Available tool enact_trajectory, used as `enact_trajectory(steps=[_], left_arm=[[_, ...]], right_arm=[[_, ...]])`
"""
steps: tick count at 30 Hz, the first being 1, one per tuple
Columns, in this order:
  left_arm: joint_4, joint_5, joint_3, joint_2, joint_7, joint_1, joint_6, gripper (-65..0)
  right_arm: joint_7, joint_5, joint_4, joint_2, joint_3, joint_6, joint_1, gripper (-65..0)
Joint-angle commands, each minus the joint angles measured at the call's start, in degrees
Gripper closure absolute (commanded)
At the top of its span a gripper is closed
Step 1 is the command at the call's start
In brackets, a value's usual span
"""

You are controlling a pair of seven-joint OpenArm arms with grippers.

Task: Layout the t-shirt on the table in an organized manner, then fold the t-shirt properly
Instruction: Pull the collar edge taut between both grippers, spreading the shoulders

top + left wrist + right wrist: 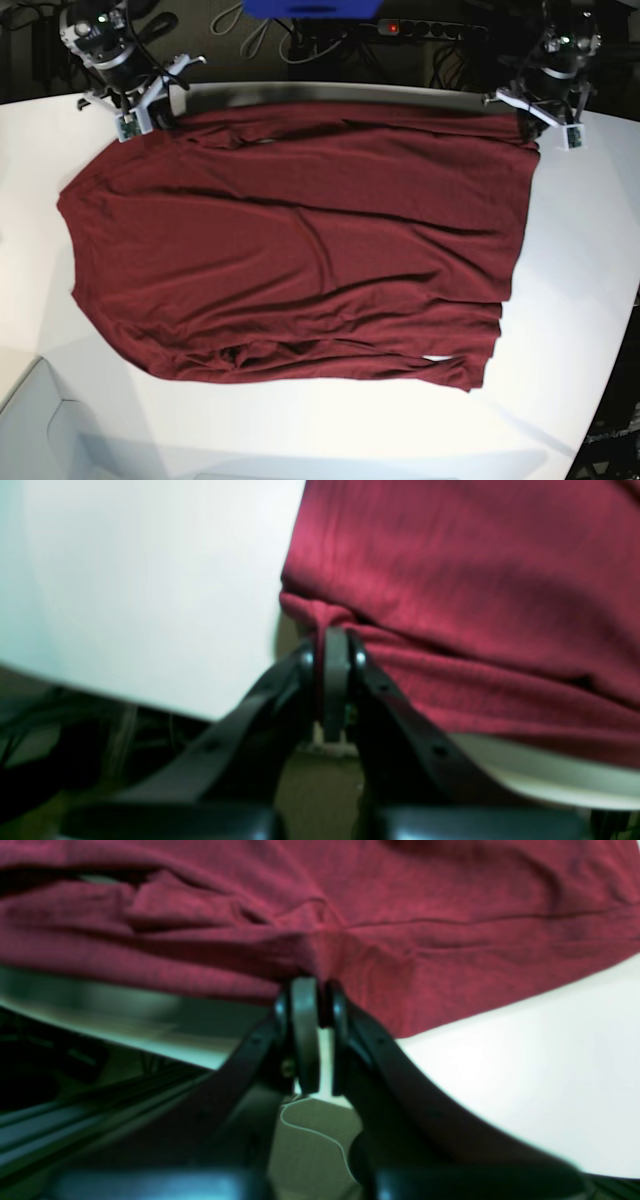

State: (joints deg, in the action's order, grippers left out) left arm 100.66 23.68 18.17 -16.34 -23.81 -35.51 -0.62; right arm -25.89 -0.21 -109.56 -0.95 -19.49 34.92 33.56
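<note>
You've got the t-shirt point(290, 250) spread across the table point(590, 270), both grippers, left point(334, 636) and right point(311, 986), clamped on its far edge. Layout's nearly done; next, carry that edge nearward evenly.

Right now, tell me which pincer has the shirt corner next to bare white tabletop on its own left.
The left pincer: in its wrist view, the t-shirt lies right of it and the table shows bare left. The right pincer has the opposite.
</note>
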Motion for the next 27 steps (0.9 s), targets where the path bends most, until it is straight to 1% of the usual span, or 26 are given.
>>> enact_trajectory(steps=[1, 9, 15, 24, 27], left_arm=[[0.9, 0.0, 0.5, -0.7, 0.7, -1.3, 0.2, -0.1], [5.7, 0.0, 0.4, -0.6, 0.7, -6.2, 0.2, -0.1], [7.5, 0.0, 0.5, -0.6, 0.7, -7.6, 0.3, -0.1], [10.7, 0.0, 0.5, -0.2, 0.7, -11.3, 0.3, -0.1], [11.6, 0.0, 0.5, 0.8, 0.7, -12.4, 0.3, -0.1]], right_arm=[[1.1, 0.5, -1.1, 0.1, -0.2, 0.3, 1.2, 0.0], [1.4, 0.5, -1.3, 0.1, -0.2, 0.3, 3.1, 0.0], [1.4, 0.5, -3.8, 0.1, -0.2, 0.3, 3.4, 0.0], [1.4, 0.5, -4.1, 0.1, -0.3, 0.3, 3.4, 0.0], [1.4, 0.5, -4.1, 0.1, -0.3, 0.3, 3.3, 0.0]])
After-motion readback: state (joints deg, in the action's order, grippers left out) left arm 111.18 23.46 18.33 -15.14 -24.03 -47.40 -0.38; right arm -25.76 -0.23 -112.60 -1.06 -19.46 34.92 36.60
